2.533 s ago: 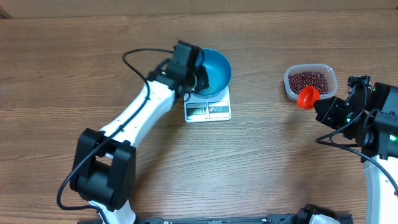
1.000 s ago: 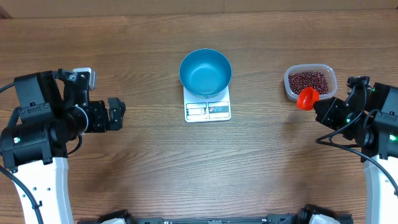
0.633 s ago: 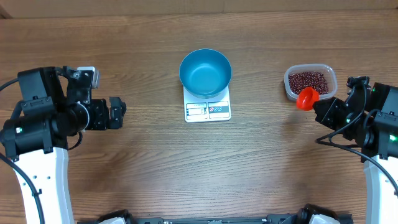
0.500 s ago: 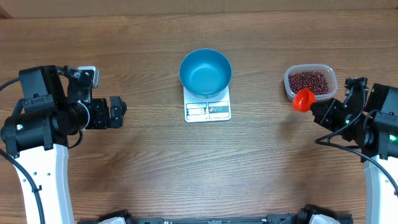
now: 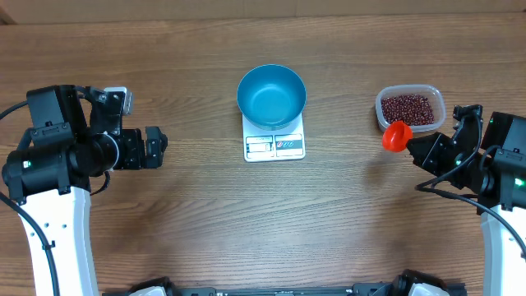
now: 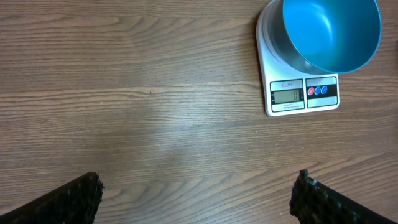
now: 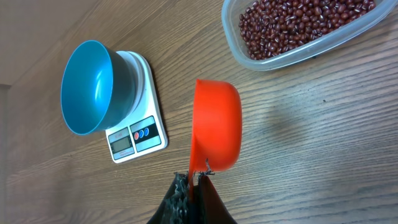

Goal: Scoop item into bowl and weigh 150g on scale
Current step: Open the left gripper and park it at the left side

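We see a round blue bowl (image 5: 272, 95), empty and upright, sitting on the small white scale (image 5: 275, 145) in the upper middle of the frame. The scale's little screen shows zero. Tiny dark red beans (image 5: 408, 107) lie in a clear tub (image 5: 411, 88) at the upper right.

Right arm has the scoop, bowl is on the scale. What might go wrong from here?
1. The right gripper pinches the red scoop only at its thin handle end; loaded, it may twist and spill beans on the table crossing to the bowl.
2. Nothing steadies the clear tub; the left gripper stands open, far off, so digging may shove it.
3. The bowl just rests on the small scale; a bump from the scoop might shift it.
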### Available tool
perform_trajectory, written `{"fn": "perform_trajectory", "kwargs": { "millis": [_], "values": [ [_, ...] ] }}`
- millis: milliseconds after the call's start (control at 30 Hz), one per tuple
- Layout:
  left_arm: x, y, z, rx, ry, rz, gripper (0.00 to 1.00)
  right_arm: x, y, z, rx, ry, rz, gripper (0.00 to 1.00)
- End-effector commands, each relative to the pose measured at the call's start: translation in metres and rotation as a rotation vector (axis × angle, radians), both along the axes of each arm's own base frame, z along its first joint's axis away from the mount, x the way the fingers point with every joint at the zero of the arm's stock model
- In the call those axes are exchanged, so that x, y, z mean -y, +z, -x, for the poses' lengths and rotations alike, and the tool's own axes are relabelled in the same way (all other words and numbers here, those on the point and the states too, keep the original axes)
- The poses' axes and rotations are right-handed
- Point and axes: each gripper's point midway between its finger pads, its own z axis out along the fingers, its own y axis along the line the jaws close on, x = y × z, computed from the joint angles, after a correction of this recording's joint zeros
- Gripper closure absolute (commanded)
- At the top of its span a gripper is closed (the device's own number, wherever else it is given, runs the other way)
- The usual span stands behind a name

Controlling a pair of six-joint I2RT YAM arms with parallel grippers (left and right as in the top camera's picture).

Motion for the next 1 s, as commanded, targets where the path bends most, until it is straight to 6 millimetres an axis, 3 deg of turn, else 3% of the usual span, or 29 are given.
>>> {"fn": "perform_trajectory", "kwargs": {
  "millis": [0,133,267,367,533,667,733,800,867,967],
  "values": [
    [0.000,-0.003,0.000,-0.004,-0.022,-0.005,0.00,0.002,0.008,-0.003,0.024,-0.007,0.005,0.96],
    [0.000,-0.003,0.000,-0.004,-0.023,-0.010,0.00,0.002,0.007,-0.001,0.015,-0.007,0.003,0.96],
    [-0.040,-0.010,0.006,-0.052,0.053,-0.230,0.00,0.000,0.004,0.004,-0.011,-0.007,-0.005,0.96],
    [-0.044,-0.011,0.006,-0.058,0.064,-0.250,0.00,0.000,0.002,0.005,-0.018,-0.004,-0.005,0.96],
    [-0.052,0.008,-0.023,0.087,0.047,-0.307,0.00,0.000,0.003,0.005,-0.017,-0.004,-0.005,0.96],
    [-0.051,0.010,-0.025,0.098,0.046,-0.305,0.00,0.000,0.003,0.005,-0.017,-0.004,-0.005,0.96],
    [-0.022,0.011,-0.027,0.140,-0.109,-0.208,0.00,0.000,0.003,0.005,-0.018,-0.004,-0.005,0.96],
    [0.025,0.016,-0.015,0.239,-0.489,-0.137,0.00,0.000,0.003,0.005,-0.017,-0.004,-0.005,0.96],
    [0.051,0.021,0.000,0.307,-0.689,-0.079,0.00,0.000,0.003,0.005,-0.018,-0.004,-0.004,0.96],
    [0.059,0.018,0.015,0.292,-0.770,-0.059,0.00,0.000,0.003,0.005,-0.017,-0.004,-0.005,0.96]
  ]
}}
